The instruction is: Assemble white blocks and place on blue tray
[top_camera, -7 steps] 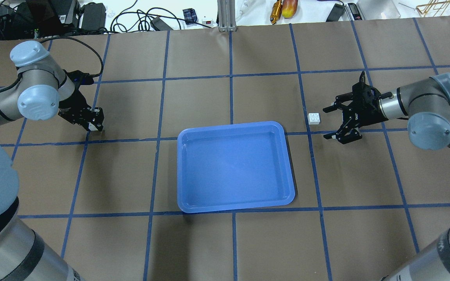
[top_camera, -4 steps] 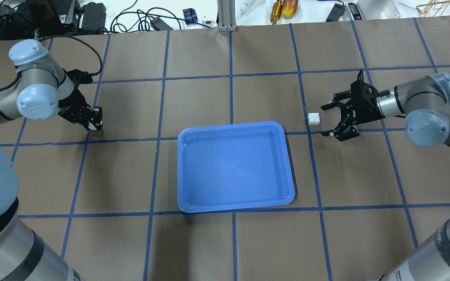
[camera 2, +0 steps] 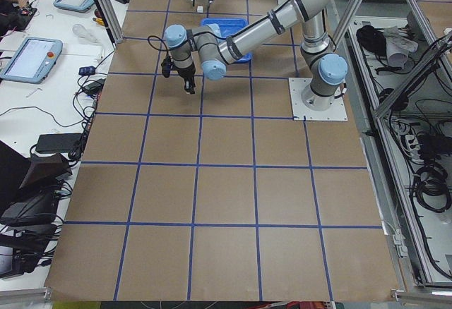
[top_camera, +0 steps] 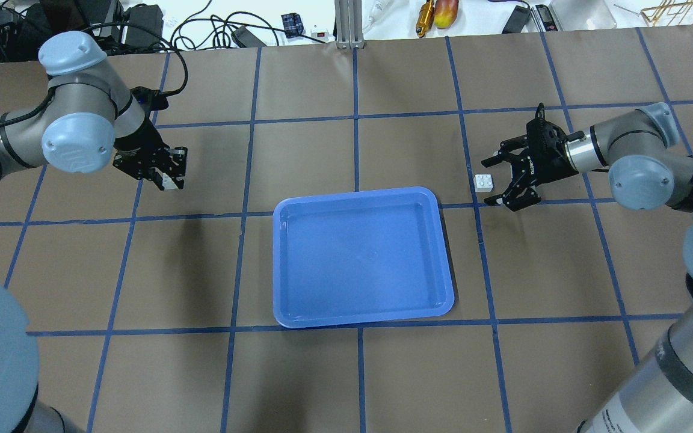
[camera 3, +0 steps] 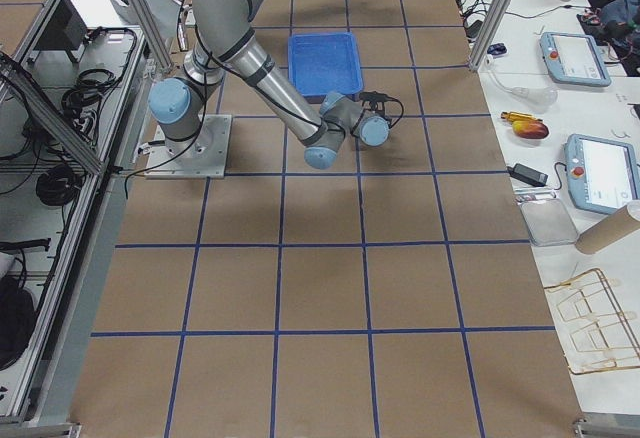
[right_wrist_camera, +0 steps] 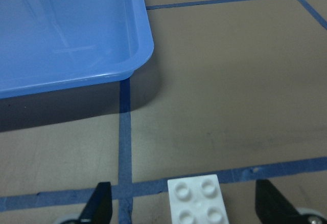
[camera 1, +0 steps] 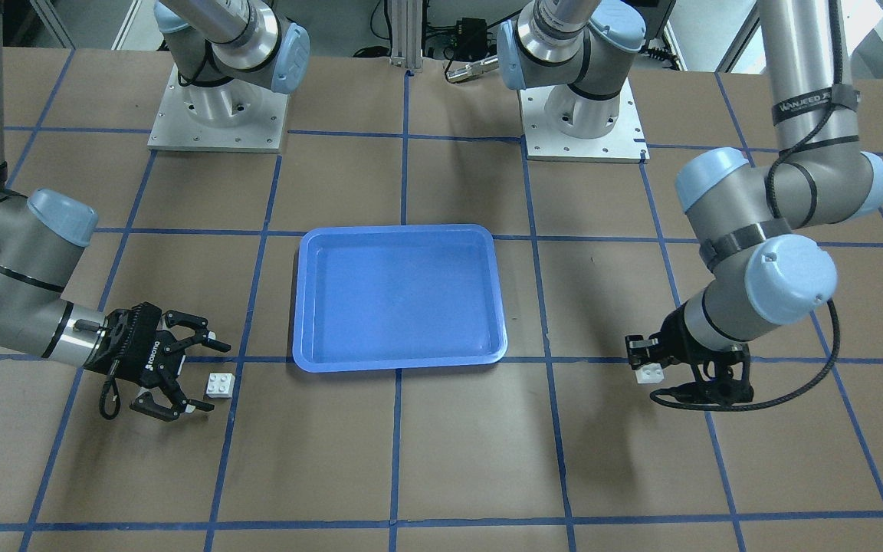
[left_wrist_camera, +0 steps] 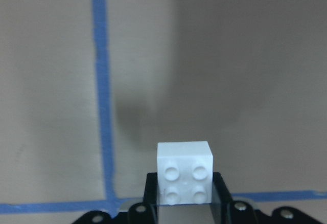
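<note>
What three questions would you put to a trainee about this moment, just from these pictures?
1. True or false: the blue tray already holds a block.
2. The left gripper is: A) open and empty; B) shut on a white block; C) resting in the tray.
3. Where does the second white block lie relative to the right gripper?

Key: 1 false, the tray is bare. 2 B. 3 On the table, between the gripper's open fingers and not gripped.
</note>
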Robot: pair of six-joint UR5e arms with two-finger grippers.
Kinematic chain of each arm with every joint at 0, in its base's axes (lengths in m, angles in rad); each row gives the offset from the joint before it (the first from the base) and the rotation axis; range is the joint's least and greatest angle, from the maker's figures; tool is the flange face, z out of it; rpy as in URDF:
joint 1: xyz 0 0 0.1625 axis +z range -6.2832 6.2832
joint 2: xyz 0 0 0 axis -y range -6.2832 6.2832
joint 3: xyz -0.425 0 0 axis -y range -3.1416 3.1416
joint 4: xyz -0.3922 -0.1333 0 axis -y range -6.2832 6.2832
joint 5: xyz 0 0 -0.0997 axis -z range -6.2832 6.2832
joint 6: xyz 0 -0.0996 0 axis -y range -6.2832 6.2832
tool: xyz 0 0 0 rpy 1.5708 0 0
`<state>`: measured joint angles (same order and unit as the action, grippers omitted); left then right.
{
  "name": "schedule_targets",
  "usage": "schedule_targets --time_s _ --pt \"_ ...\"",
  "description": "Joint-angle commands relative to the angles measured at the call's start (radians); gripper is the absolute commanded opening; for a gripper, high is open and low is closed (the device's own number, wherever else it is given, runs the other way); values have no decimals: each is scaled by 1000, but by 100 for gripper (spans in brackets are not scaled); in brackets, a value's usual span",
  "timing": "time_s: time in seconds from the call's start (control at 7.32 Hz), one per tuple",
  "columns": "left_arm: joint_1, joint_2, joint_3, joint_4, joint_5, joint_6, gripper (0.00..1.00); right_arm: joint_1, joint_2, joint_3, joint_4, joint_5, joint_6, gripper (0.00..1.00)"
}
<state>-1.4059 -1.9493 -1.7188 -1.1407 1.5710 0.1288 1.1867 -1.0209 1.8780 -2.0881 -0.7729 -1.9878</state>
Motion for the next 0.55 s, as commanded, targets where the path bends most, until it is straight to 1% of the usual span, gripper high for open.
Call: schedule_targets --time_s 0.0,0.14,0.27,0.41 --pt "-182 52 -56 -13 4 -33 8 8 8 -23 48 -8 -5 100" --pt "-287 68 -117 21 6 -47 7 7 8 -25 46 -11 -5 99" --pt "-344 64 -140 91 3 -116 7 2 10 -27 40 -11 -14 98" --pt "-370 58 -142 99 -12 -221 7 -2 11 -25 34 -6 -46 98"
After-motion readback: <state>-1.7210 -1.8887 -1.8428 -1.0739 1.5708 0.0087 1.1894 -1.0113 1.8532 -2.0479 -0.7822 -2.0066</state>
